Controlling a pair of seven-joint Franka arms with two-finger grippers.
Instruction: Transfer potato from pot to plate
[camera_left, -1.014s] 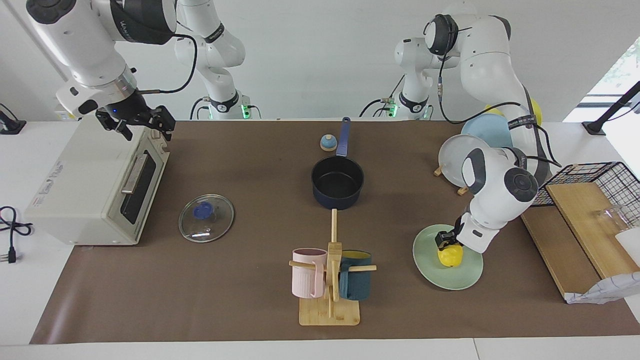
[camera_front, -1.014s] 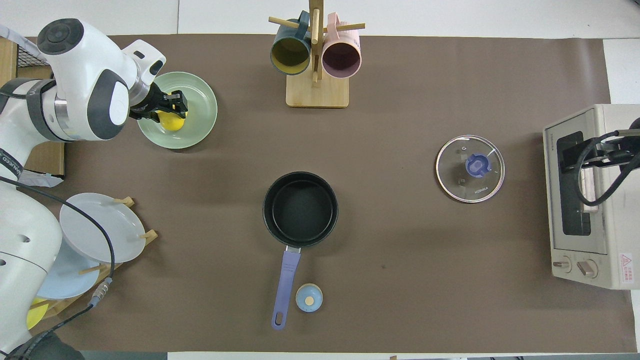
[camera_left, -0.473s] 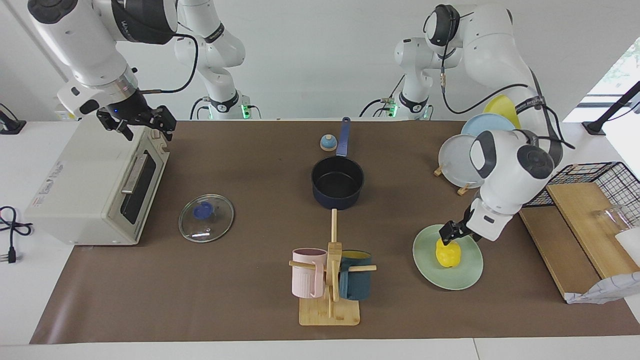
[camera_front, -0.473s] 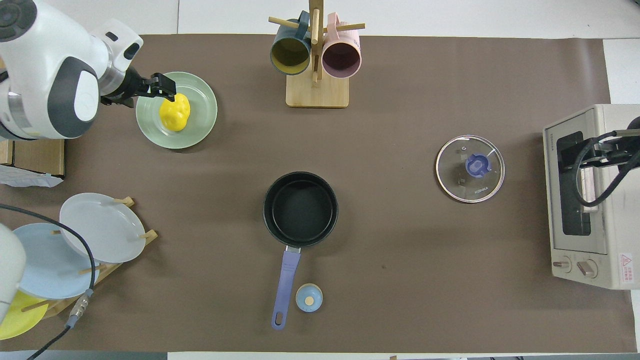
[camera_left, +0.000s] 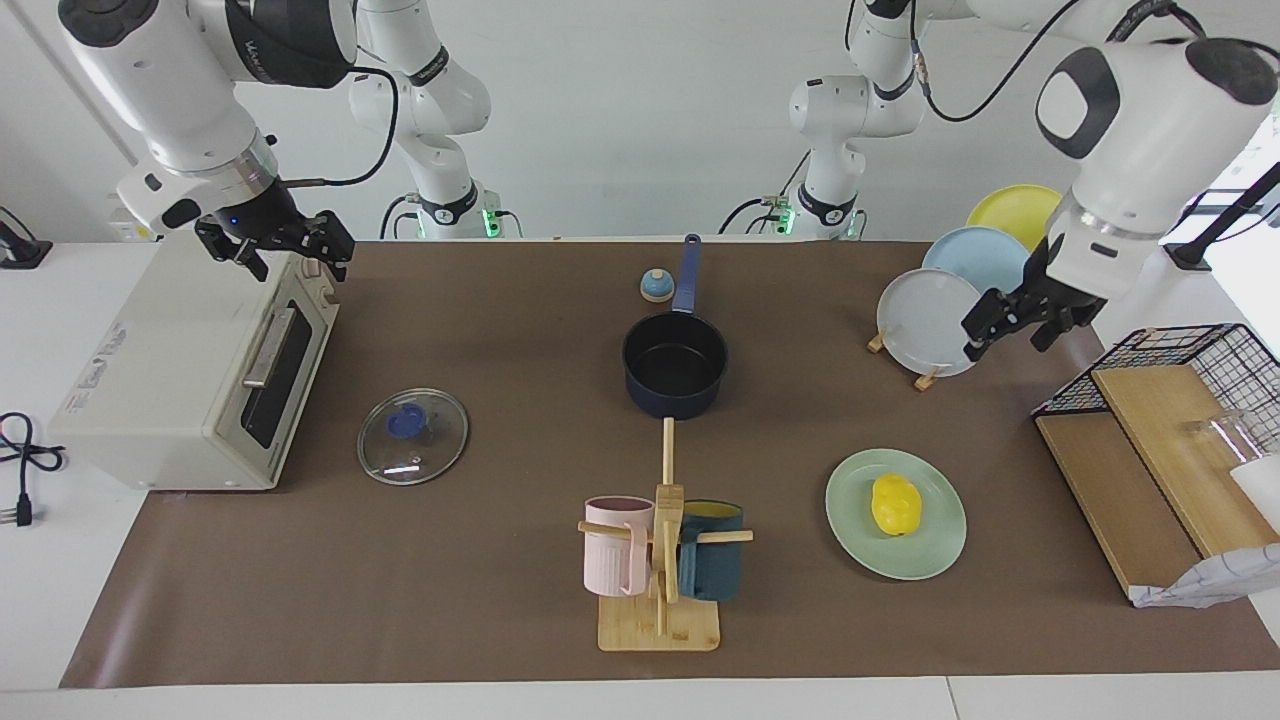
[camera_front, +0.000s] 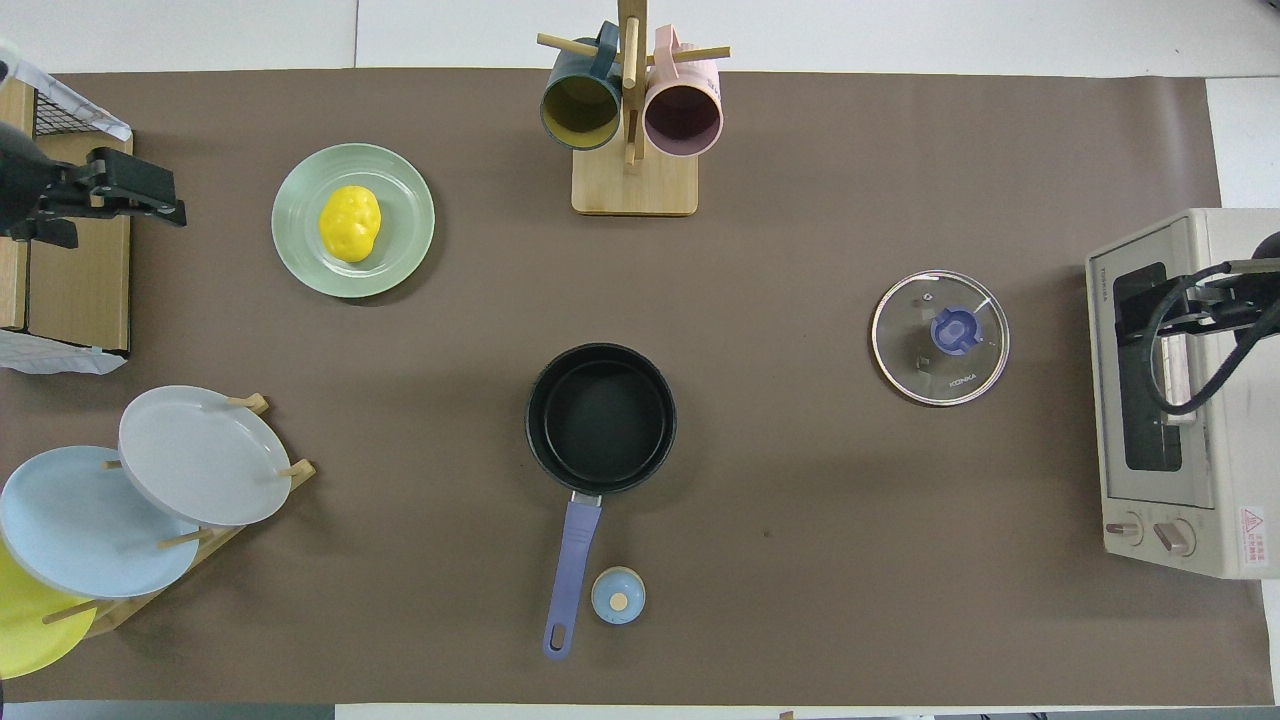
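Left tool (camera_left: 1015, 322): fingers spread, nothing held, raised over the counter's (camera_left: 500, 600) left-arm end, beside the racked grey-white plate (camera_left: 925, 320). Right tool (camera_left: 272, 243): open too, empty, waiting over the toaster oven (camera_left: 190, 370). Potato (camera_left: 895, 505) lying near the middle of the plate (camera_left: 935, 555), well apart from the empty pot (camera_left: 675, 365). Transfer apparently complete. Little risk left: maybe a roll toward the ridged rim if bumped, being lumpy and glossy. Long axis roughly along the line running away from the robots, slightly skewed.

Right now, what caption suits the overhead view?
Potato resting on the mint plate, pot empty, both grippers clear.
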